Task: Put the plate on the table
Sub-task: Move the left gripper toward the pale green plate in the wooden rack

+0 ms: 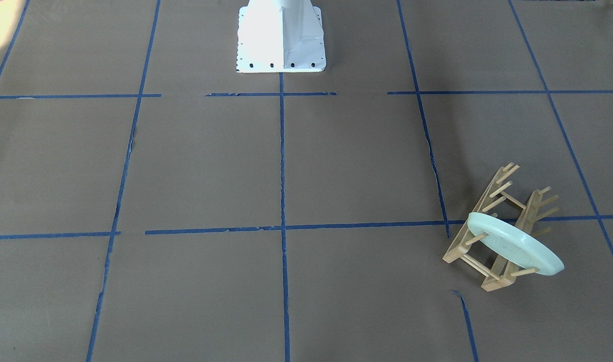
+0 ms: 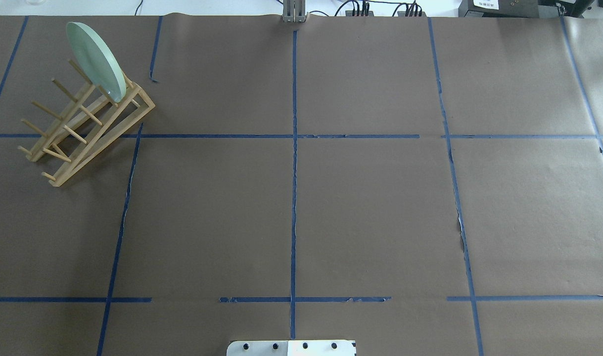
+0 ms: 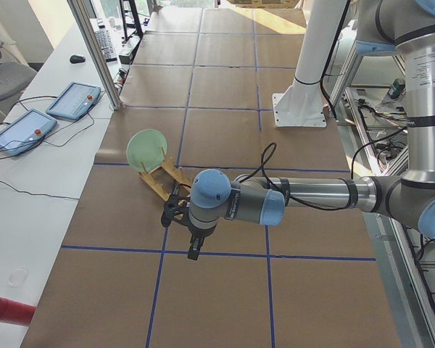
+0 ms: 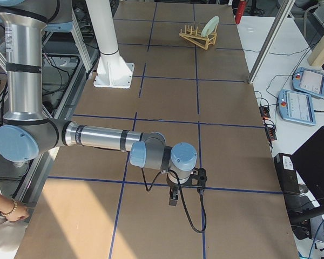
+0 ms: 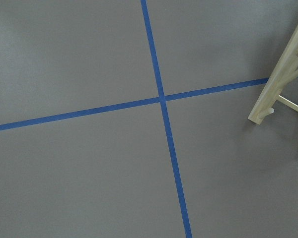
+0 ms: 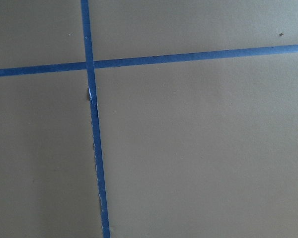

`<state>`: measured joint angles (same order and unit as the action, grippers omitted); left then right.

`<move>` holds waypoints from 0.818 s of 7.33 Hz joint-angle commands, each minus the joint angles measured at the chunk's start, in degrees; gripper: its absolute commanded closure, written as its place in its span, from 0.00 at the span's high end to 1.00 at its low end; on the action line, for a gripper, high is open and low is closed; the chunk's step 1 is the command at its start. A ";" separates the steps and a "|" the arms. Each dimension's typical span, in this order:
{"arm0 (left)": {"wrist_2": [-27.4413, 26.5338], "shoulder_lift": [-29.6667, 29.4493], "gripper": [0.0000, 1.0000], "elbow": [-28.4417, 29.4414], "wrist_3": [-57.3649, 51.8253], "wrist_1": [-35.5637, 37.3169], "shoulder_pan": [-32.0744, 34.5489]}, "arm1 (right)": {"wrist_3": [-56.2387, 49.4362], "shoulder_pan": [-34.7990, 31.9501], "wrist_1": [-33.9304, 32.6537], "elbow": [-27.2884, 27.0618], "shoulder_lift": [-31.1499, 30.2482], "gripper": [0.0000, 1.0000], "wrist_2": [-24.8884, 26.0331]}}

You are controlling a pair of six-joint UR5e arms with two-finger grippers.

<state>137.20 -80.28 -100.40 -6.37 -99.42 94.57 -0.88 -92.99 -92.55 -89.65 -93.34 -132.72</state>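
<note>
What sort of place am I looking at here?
Most likely a robotics lab: a robot arm reaches over a paper-covered table gridded with blue tape, and teach pendants lie on the side bench.

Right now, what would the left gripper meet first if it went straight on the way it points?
It points down: the left gripper would likely meet the paper-covered table first, near a blue tape crossing. The wooden peg rack stands off to one side.
</note>
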 commanded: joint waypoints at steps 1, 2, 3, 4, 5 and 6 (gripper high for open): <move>0.00 -0.13 1.00 -0.23 -0.04 -0.08 0.00 | 0.00 0.00 0.00 0.00 0.00 1.00 0.00; 0.00 -0.22 1.00 -0.49 -0.05 0.01 0.00 | 0.00 0.00 0.00 0.00 0.00 1.00 0.00; -0.43 -0.83 1.00 -0.50 0.04 -0.42 0.00 | 0.00 0.00 0.00 0.00 0.00 1.00 0.00; -0.35 -4.32 1.00 -0.15 0.56 -1.82 0.00 | 0.00 0.00 0.00 0.00 0.00 1.00 0.00; -0.44 -7.57 1.00 0.99 0.48 -4.01 0.00 | 0.00 0.00 0.00 0.00 0.00 1.00 0.00; -0.44 -13.35 1.00 6.13 0.74 -7.60 -0.09 | 0.00 0.00 0.00 0.00 0.00 1.00 0.00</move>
<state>136.80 -87.67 -98.59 -5.87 -103.36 94.55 -0.88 -92.99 -92.55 -89.65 -93.34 -132.72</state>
